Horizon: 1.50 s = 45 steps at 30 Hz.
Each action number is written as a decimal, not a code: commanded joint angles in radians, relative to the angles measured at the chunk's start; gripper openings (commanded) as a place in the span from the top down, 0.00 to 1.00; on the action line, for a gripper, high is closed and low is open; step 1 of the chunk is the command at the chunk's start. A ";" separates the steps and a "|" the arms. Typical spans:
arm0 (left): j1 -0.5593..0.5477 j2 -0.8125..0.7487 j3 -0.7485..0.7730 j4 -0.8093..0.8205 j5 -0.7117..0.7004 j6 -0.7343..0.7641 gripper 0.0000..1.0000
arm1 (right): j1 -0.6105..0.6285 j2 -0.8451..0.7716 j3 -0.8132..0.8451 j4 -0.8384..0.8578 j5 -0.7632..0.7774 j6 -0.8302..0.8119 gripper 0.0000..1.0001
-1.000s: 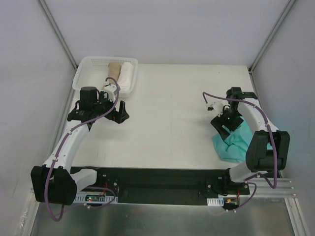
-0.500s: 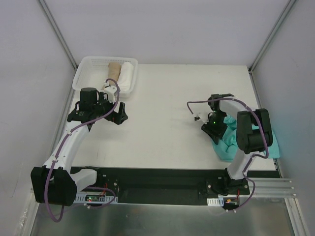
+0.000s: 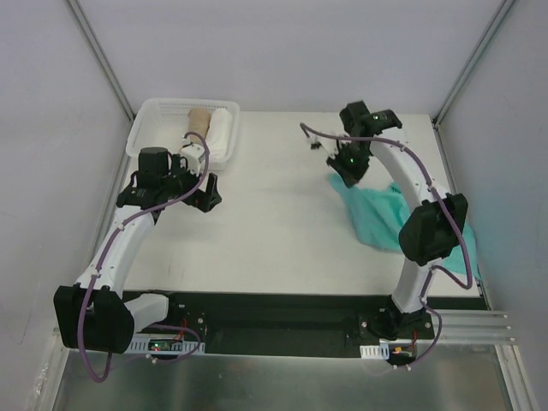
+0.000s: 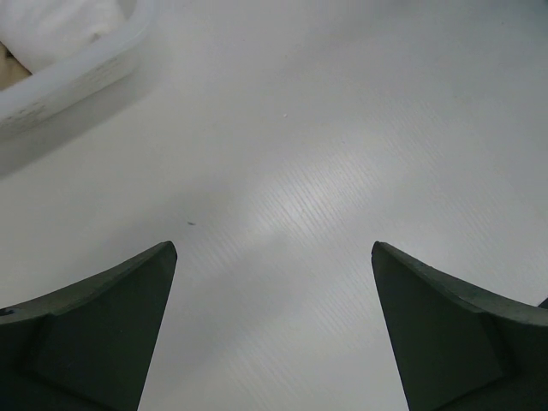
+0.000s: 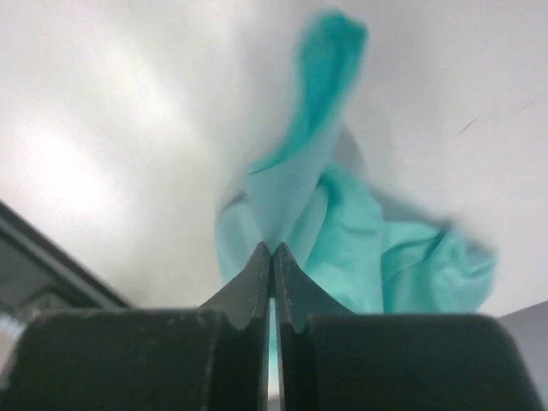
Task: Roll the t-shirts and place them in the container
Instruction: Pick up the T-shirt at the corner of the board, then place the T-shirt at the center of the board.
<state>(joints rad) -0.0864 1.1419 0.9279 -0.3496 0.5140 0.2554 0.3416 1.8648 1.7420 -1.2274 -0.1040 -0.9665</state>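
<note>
A teal-green t-shirt trails across the right side of the table, one end lifted. My right gripper is shut on that lifted end; in the right wrist view the cloth hangs stretched from the pinched right gripper. At the far left, a tan roll and a white roll lie in the white basket. My left gripper hovers open just in front of the basket; in the left wrist view my left gripper has only bare table between its fingers.
The basket's rim shows at the top left of the left wrist view. Grey walls with metal posts close in the table on both sides. A black rail carrying the arm bases runs along the near edge.
My right gripper has shut on the teal t-shirt and swung up toward the far middle of the table, dragging the cloth out from the near right. The left arm has barely moved.
</note>
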 commanded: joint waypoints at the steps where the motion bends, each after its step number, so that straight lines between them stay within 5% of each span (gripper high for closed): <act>1: -0.007 0.019 0.090 0.026 -0.003 0.012 0.02 | 0.095 -0.151 0.399 -0.150 -0.238 0.043 0.99; 5: -0.009 0.024 0.123 0.043 0.000 -0.007 0.02 | 0.183 -0.254 0.485 -0.008 -0.252 0.112 0.99; 9: -0.009 0.006 0.138 0.052 -0.006 -0.015 0.02 | 0.214 -0.352 0.499 0.233 -0.087 0.187 0.99; 16: -0.007 -0.014 0.117 0.060 0.024 -0.036 0.02 | 0.200 -0.461 0.475 0.308 0.193 0.111 0.99; 26: -0.064 -0.051 -0.006 0.075 0.106 -0.039 0.02 | -0.243 -0.583 -0.100 0.374 0.193 0.314 0.99; 28: -0.102 -0.059 -0.021 0.052 0.112 -0.016 0.02 | -0.271 -0.547 -0.128 0.379 0.236 0.328 0.86; 29: -0.111 -0.064 -0.020 0.046 0.116 -0.012 0.02 | -0.277 -0.543 -0.121 0.379 0.239 0.331 0.57; 31: -0.116 -0.077 0.001 -0.012 0.115 0.022 0.02 | -0.271 -0.553 -0.096 0.391 0.135 0.321 0.41; 37: -0.113 -0.076 0.068 -0.225 -0.063 0.353 0.01 | -0.072 -0.553 -0.131 0.346 -0.184 0.126 0.36; 45: 0.123 -0.083 0.037 -0.397 -0.089 0.354 0.01 | 0.272 -0.369 -0.312 0.353 -0.310 -0.023 0.41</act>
<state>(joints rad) -0.0719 1.0950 0.9794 -0.6308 0.4423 0.5629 0.5194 1.3884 1.4734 -0.8616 -0.3065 -0.8883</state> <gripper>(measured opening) 0.992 0.600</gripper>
